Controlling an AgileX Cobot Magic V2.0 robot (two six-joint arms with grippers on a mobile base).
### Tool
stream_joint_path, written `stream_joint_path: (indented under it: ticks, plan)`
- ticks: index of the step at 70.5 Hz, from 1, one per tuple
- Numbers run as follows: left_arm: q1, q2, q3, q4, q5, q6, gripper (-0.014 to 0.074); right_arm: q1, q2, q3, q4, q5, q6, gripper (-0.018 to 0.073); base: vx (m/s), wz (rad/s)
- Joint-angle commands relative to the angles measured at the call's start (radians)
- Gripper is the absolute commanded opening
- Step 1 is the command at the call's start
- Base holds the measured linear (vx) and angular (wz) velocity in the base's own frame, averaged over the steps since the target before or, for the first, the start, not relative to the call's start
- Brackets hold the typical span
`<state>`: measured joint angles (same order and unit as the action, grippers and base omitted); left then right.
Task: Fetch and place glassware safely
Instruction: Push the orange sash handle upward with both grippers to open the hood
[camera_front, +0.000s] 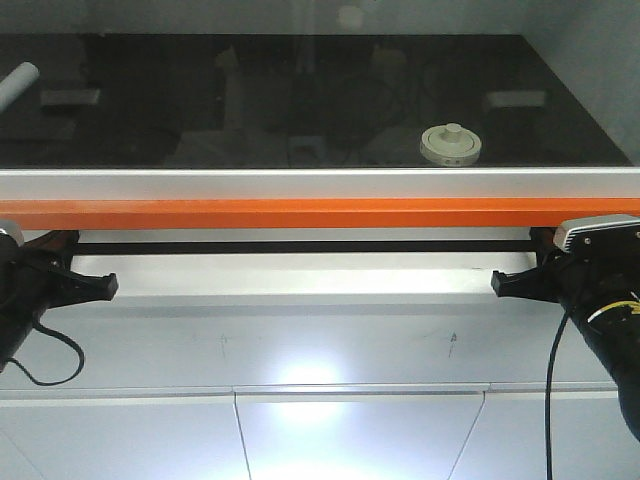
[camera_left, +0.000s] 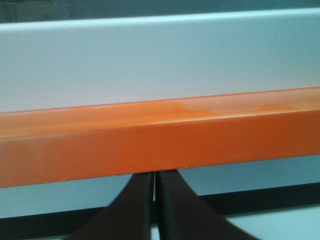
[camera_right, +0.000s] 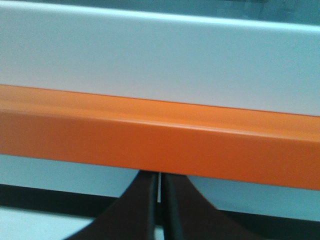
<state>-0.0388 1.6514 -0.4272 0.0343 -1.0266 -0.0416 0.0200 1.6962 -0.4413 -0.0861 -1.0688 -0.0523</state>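
Glass jar with cream lid and central knob stands upright on the dark tabletop, near its front edge and right of centre. It sits behind a glass sash. Contents cannot be told; the lid is on.

Both arms are low, in front of the sash and under its orange bar. Left gripper: jaws all but closed, hairline slit, holding nothing, tips just beneath the bar. Right gripper: same, near-closed and empty under the bar.

The jar lies up and beyond the jaws, with the bar and sash between. The right arm is clearly nearer, the left well apart. The jar is squat with a vertical axis, so a side grasp is likely once the sash is out of the way. White tube lies at the far left edge and is not the target.
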Motion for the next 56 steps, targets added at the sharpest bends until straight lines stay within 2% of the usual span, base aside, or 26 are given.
stream_joint_path:
  ticks: [1, 12, 29, 56]
  plan:
    - [-0.007, -0.082, -0.027, -0.011, -0.181, -0.003, -0.0007, -0.004, -0.067, -0.032, -0.002, -0.205, -0.006, -0.0001, 0.00, 0.00]
    - [-0.007, -0.125, -0.033, -0.011, -0.166, -0.003, -0.0007, -0.004, -0.099, -0.032, -0.002, -0.197, -0.006, -0.0001, 0.00, 0.00]
    - [-0.007, -0.204, -0.108, -0.010, -0.010, -0.002, -0.0007, -0.004, -0.154, -0.048, -0.003, -0.141, -0.006, -0.0001, 0.00, 0.00]
    - [-0.007, -0.318, -0.216, -0.007, 0.116, -0.002, -0.0007, -0.004, -0.257, -0.137, -0.009, -0.019, -0.006, -0.0001, 0.00, 0.00]
